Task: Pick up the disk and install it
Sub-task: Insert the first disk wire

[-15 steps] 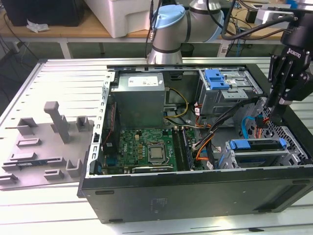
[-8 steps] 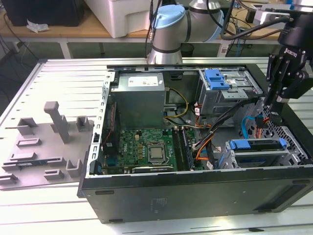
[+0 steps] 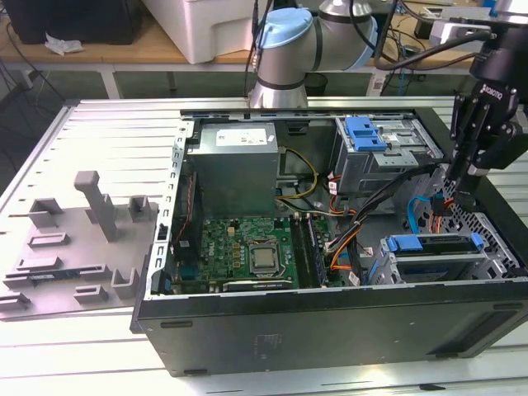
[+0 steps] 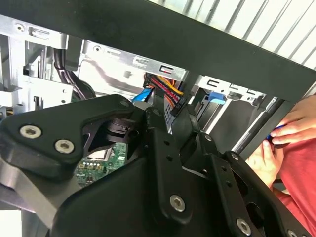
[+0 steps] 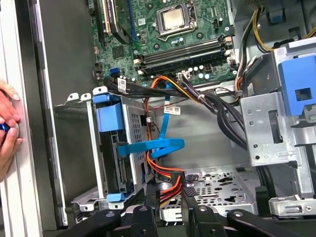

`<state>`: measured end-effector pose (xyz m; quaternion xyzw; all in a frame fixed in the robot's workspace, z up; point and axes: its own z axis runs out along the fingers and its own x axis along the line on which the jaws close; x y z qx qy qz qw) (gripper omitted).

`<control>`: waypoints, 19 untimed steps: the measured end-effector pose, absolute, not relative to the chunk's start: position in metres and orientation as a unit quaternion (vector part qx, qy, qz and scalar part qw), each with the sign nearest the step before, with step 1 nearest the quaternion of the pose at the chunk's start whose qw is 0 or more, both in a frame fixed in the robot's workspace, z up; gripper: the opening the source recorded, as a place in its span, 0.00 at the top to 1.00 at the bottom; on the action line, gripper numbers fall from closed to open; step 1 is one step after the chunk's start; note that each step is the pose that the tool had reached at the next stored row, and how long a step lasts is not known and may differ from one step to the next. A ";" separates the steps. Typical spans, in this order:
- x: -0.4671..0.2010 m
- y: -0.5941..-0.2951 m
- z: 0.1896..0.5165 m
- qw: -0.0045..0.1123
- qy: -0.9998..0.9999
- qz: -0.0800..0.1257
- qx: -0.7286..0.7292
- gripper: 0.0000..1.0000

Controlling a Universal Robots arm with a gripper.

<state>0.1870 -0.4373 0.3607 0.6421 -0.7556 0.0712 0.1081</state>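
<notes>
Gripper (image 5: pixel 171 191) fingers pinch a black cable connector (image 5: pixel 174 178) trailing red and orange wires, low inside the computer case (image 3: pixel 330 330). Just beside them, untouched, the disk (image 5: pixel 109 118) sits slotted in its drive cage (image 5: pixel 136 128).

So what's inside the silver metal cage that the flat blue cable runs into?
A disk framed by blue plastic rails sits edge-on in the silver metal cage; the flat blue cable reaches its end. The cage's walls cover its flat faces and whatever lies underneath.
</notes>
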 end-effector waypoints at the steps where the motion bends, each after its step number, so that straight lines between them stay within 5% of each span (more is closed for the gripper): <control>1: 0.188 -0.437 0.360 0.111 -0.755 0.072 0.642 0.66; 19: 0.191 -0.419 0.348 0.161 -0.748 0.121 0.633 0.66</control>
